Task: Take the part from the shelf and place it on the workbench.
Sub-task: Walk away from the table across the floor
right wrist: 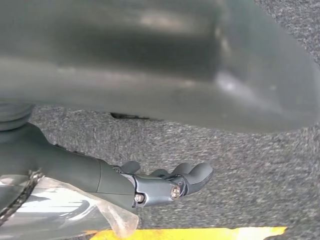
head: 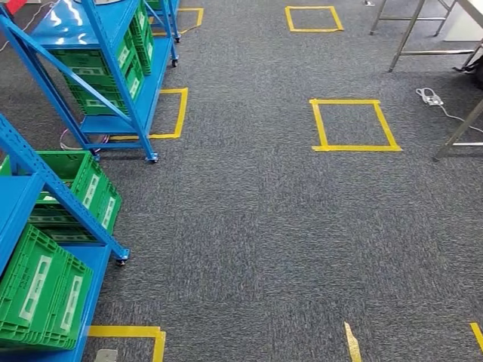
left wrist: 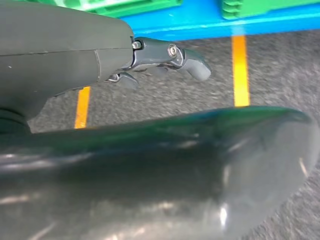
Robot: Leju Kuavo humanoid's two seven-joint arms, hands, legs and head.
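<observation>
- Floor (head: 256, 226): grey carpet w/ yellow tape squares (head: 353, 124); robot stands in the open aisle, so the step in hand looks like the approach to the shelf, nothing picked yet.
- Blue shelf (head: 68, 219), near unit at robot's left, w/ a second blue shelf unit (head: 114, 83) further up the aisle. Turn left and square up to the near one before any reach; wheeled feet stick out, so keep legs off them.
- Table legs (head: 456, 136), far right: prob. the drop-off side, well apart from shelves.
- Green crates (head: 42, 290) on the shelf levels: the part itself can't be made out, presumably in or by one of these; confirm which crate before committing.
- Left hand (left wrist: 166, 57): hangs beside the body over the carpet, fingers loosely extended, holding nothing.
- Right hand (right wrist: 170, 182): same, fingers slightly curled, apart, empty. Raise arms only once facing the shelf.
</observation>
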